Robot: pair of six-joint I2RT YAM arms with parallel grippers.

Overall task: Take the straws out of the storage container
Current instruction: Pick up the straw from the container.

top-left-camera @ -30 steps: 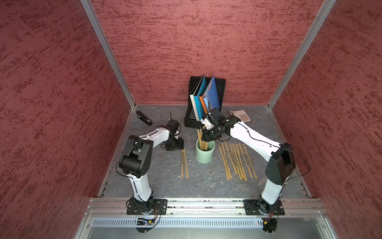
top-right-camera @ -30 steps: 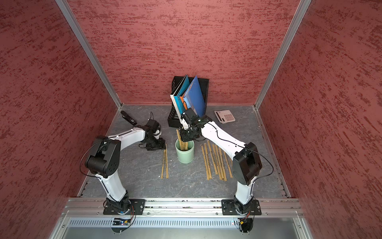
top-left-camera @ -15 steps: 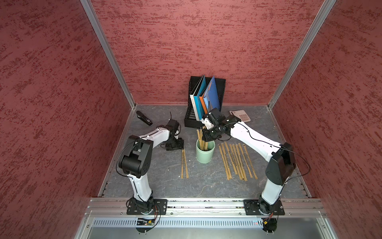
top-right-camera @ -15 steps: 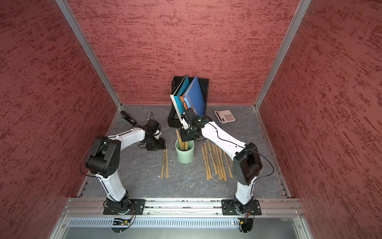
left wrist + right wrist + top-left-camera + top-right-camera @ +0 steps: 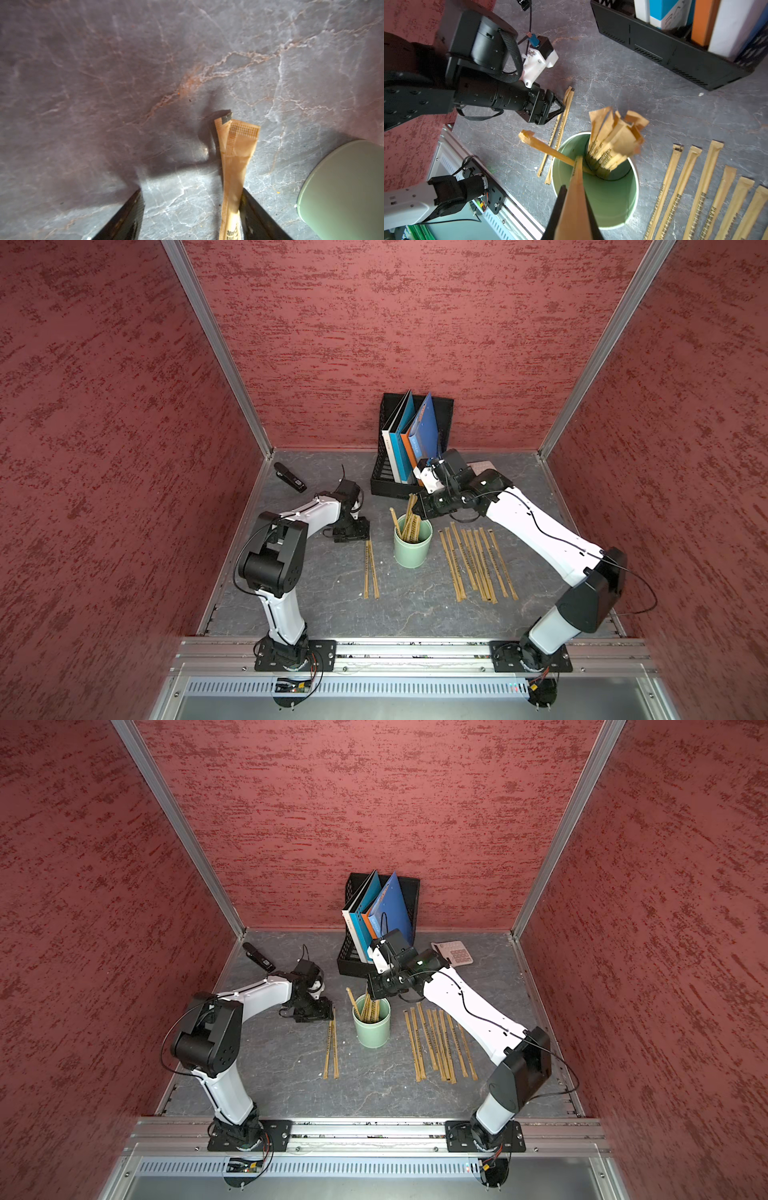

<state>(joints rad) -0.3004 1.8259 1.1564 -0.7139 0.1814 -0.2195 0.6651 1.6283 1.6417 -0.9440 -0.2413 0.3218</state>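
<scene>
– Jaws on my right gripper point(image 5: 574, 193) are pinched shut on a single straw point(image 5: 576, 178); its lower end sits down inside the mint-green cup point(image 5: 614, 199), so it isn't out yet.
– And the other arm?
– My left gripper point(image 5: 191, 214) hangs low over the marble-patterned tabletop point(image 5: 124, 83), jaws apart, gripping nothing. The crimped end of a laid-down straw point(image 5: 234, 158) lies just inside one finger point(image 5: 253, 218), and the cup stands off to that same side, apart from the jaws.
– How far through are we?
– Past halfway, I'd judge. In a top view a row of about seven straws point(image 5: 473, 564) lies flat on the right arm's side of the cup, and a pair point(image 5: 370, 568) lies flat on the left arm's side. Left inside: a bunch of several point(image 5: 610, 141) leaning toward the black file holder point(image 5: 675, 52), one loner point(image 5: 542, 146) tilted out over the rim toward the left arm, plus the one I'm holding.
– Next?
– A straight lift to clear the rim, I reckon, minding the loner it crosses
</scene>
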